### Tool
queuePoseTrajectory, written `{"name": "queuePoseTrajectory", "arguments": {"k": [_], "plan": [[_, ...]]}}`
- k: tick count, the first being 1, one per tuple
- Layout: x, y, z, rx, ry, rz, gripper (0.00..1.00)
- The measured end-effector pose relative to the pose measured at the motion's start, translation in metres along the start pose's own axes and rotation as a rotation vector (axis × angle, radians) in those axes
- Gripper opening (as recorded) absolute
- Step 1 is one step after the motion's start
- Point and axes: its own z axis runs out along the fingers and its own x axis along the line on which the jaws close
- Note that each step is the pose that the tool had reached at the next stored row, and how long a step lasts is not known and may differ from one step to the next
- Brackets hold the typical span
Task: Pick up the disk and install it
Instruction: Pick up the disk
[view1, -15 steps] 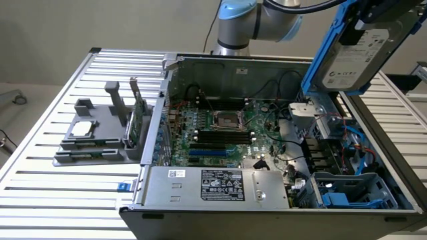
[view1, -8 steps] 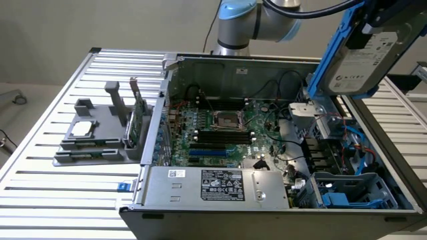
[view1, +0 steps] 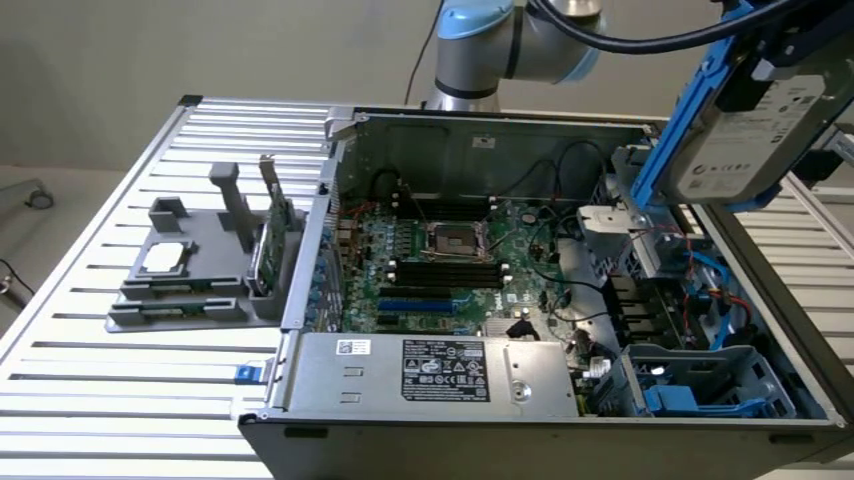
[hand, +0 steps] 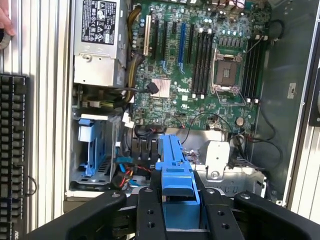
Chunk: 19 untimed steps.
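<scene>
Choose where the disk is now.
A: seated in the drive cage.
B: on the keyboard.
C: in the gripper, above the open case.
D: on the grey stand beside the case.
C: the gripper clamps the disk, which hangs in the air over the case.

I see the disk (view1: 761, 130), silver-grey with a white label in a blue carrier, lifted on edge and tilted above the drive-bay end of the open computer case (view1: 481, 135).
</scene>
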Motion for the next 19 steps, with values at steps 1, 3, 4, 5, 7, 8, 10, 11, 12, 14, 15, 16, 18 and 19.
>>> {"name": "queuePoseTrajectory", "arguments": {"k": [1,3,4,5,7,8,10,11,12,14,15,16,18,19], "plan": [[0.003,-0.0005,-0.0004,0.0001,0.0001,0.0,0.33],[0.01,-0.001,-0.0011,0.0005,0.0,0.0,0.33],[0.014,-0.0013,-0.0015,0.0007,0.0001,0.0,0.33],[0.018,-0.0014,-0.0018,0.0009,0.0001,0.0,0.33],[0.025,-0.0017,-0.0025,0.0011,0.0001,0.0,0.33],[0.028,-0.0017,-0.0028,0.0013,0.0001,0.0,0.33],[0.036,-0.0014,-0.0035,0.0015,0.0001,0.0,0.33],[0.039,-0.0012,-0.0038,0.0015,0.0002,0.0,0.33],[0.043,-0.001,-0.004,0.0017,0.0001,0.0,0.33],[0.051,-0.0004,-0.0046,0.0018,0.0,0.0,0.33],[0.055,-0.0001,-0.005,0.002,0.0002,0.0,0.33],[0.059,0.0002,-0.0053,0.0022,0.0002,0.0,0.33],[0.067,0.0008,-0.0058,0.0025,0.0002,0.0,0.33],[0.071,0.001,-0.0061,0.0026,0.0002,0.0,0.33]]}}
